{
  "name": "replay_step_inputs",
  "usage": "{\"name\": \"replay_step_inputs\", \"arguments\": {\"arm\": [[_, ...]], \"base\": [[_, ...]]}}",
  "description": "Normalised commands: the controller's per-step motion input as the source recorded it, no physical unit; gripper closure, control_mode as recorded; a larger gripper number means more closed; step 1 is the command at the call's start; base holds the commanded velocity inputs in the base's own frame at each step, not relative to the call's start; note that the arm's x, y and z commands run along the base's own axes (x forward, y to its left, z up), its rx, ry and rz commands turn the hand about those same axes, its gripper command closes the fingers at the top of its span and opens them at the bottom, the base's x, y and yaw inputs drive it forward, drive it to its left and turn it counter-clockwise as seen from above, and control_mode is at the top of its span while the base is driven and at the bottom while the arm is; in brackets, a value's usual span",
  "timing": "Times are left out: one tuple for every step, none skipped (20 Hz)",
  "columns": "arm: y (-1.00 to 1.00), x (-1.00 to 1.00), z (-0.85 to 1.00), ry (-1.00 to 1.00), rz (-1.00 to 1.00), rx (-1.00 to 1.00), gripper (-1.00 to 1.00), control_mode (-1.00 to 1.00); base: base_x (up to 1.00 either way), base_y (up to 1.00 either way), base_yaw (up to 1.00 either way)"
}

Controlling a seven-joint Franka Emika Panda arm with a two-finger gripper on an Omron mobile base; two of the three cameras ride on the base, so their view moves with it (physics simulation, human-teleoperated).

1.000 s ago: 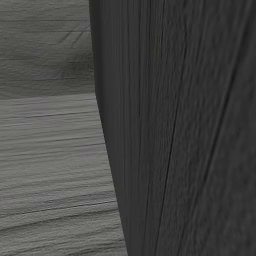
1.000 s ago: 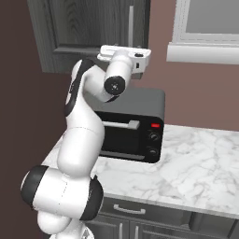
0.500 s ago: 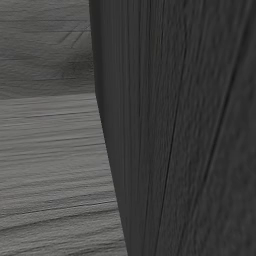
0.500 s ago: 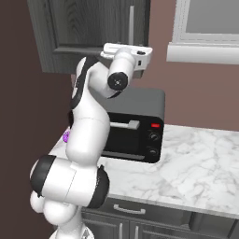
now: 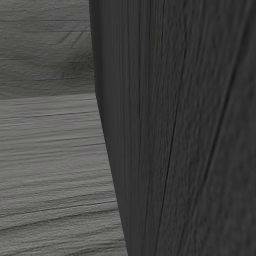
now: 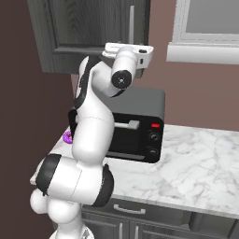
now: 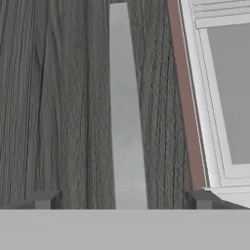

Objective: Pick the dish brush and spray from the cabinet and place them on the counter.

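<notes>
The dark wood upper cabinet has its door closed, so the dish brush and spray are hidden. My gripper is raised to the door's right edge, at the lower end of the vertical grey handle. In the hand view the handle runs straight up between my two fingertips, with wide gaps on both sides. The gripper is open and holds nothing.
A black microwave stands on the marble counter below the cabinet, with a small purple item at its left. A white-framed window is right of the cabinet. Dark wood panels sit close in front of the left base camera.
The arm has risen a little and carried the hand closer to the cabinet handle. The jaws have stayed open.
</notes>
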Motion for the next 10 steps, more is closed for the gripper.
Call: {"name": "replay_step_inputs", "arguments": {"arm": [[0.00,0.29,-0.09,0.03,0.00,0.00,1.00,-1.00],[0.00,0.26,-0.06,0.05,0.00,0.01,1.00,-1.00],[0.00,0.26,-0.03,0.06,0.00,0.01,1.00,-1.00],[0.00,0.27,0.00,0.07,0.00,0.03,1.00,-1.00],[0.00,0.31,0.00,0.07,0.00,0.07,1.00,-1.00],[0.00,0.32,0.00,0.08,0.00,0.06,1.00,-1.00],[0.00,0.30,0.00,0.07,0.00,0.06,1.00,-1.00],[0.00,0.26,-0.01,0.05,0.00,0.05,1.00,-1.00],[0.00,0.24,0.00,0.05,0.00,0.03,1.00,-1.00],[0.00,0.25,-0.03,0.07,0.00,0.02,1.00,-1.00]], "base": [[0.00,0.00,0.00],[0.00,0.00,0.00],[0.00,0.00,0.00],[0.00,0.00,0.00],[0.00,0.00,0.00],[0.00,0.00,0.00],[0.00,0.00,0.00],[0.00,0.00,0.00],[0.00,0.00,0.00],[0.00,0.00,0.00]]}}
